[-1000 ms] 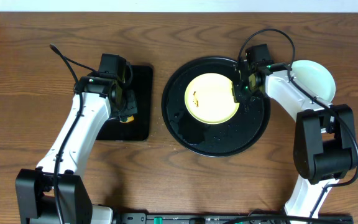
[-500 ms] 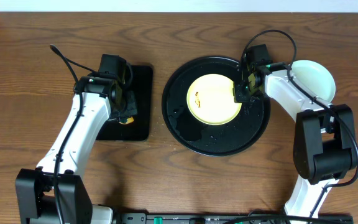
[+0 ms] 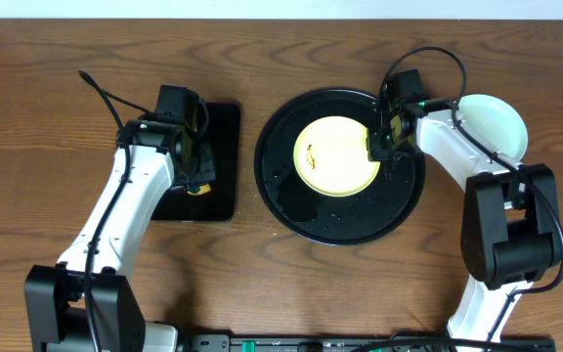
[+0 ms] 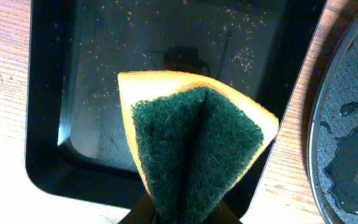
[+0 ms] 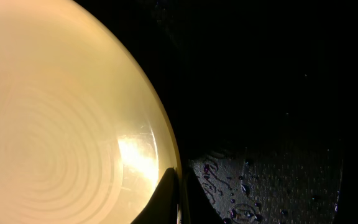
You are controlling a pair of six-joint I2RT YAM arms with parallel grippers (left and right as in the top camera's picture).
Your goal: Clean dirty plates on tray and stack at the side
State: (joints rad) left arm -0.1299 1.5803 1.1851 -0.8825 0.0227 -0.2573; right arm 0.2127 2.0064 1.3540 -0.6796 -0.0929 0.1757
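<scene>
Right gripper (image 3: 377, 147): pinched shut on plate (image 3: 332, 154) rim, inside tray (image 3: 301, 210); brace firmly.
Left gripper (image 3: 197, 176): clamps folded sponge (image 4: 191, 143), left of tray; bring over smudges (image 3: 309, 154).

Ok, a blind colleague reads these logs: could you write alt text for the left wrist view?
A folded sponge, yellow with a green scouring face, is pinched from above by the left fingers over a small rectangular black tray on a wooden table. The round tray's wet surface shows at right.
</scene>
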